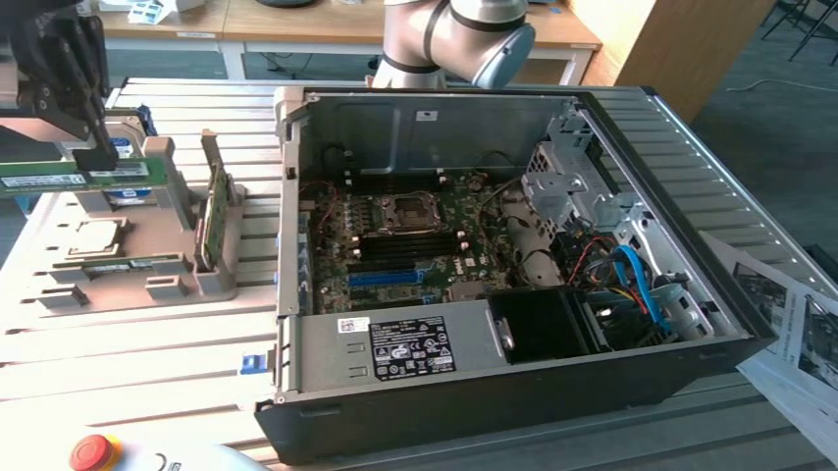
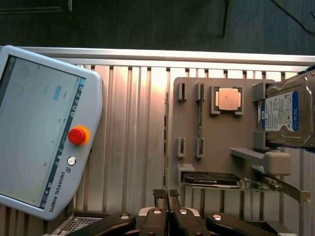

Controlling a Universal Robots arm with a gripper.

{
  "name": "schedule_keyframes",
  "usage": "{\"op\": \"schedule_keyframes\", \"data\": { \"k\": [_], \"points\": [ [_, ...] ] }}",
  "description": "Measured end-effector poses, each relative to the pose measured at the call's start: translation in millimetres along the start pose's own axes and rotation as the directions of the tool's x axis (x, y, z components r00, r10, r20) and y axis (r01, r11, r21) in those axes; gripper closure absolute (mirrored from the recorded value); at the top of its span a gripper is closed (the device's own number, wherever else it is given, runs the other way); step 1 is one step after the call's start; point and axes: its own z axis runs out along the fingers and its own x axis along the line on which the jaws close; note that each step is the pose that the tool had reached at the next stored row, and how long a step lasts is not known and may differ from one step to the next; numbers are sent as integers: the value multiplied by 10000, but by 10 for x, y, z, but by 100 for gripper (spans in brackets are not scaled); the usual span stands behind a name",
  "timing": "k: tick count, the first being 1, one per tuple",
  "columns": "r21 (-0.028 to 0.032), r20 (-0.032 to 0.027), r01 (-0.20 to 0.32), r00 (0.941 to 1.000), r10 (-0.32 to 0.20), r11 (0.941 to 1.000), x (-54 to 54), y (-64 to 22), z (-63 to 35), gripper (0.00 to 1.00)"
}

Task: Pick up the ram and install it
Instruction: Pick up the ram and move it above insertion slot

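Exterior view: ram (image 1: 53, 179) pinched in gripper (image 1: 94, 159), raised over holder (image 1: 131, 285) at the exterior view's left; pick-up done, seating on motherboard (image 1: 406, 235) in open case (image 1: 524, 392) outstanding

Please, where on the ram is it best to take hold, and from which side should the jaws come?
Probably the upper long edge near the middle, from above, as the gripper holds the ram now, jaws shut on its two flat faces. The stick is thin and level, so this leaves the lower edge and both ends free.

Open computer case (image 1: 524, 402), teach pendant (image 2: 44, 128), hard drive (image 2: 285, 118), CPU chip (image 2: 228, 99)
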Motion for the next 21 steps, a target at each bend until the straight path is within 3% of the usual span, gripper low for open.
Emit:
{"op": "schedule_keyframes", "data": {
  "k": [21],
  "points": [
    [0, 0, 0, 10000, 0, 10000, 121, -332, -13, 88]
  ]
}}
